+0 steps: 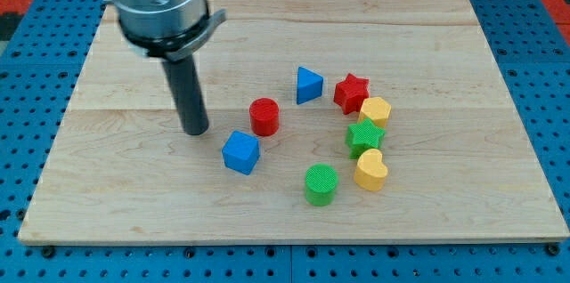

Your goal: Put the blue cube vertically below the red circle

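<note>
The blue cube [240,152] lies on the wooden board [107,185], just below and to the left of the red circle [264,117]. The two blocks are close, with a small gap between them. My tip [196,131] stands on the board to the left of both, a short way up and left of the blue cube and level with the lower edge of the red circle. It touches neither block.
A blue triangle [308,84], a red star [352,93], a yellow hexagon [376,110], a green star [364,136], a yellow heart [370,170] and a green circle [321,184] form an arc to the right of the red circle.
</note>
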`<state>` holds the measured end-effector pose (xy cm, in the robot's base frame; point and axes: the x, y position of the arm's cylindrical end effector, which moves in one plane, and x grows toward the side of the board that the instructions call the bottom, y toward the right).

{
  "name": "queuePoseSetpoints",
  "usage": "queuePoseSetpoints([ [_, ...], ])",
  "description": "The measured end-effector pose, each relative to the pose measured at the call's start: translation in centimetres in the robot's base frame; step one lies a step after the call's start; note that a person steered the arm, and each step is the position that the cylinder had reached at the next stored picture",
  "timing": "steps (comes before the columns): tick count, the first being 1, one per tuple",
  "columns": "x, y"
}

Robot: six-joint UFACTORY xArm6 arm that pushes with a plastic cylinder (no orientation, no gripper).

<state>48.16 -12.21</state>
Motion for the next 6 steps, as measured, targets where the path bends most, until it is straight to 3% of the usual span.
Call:
queuePoseSetpoints([
  [3,3.6,1.1],
  [4,3.0,6.0],
  [6,1.9,2.0],
])
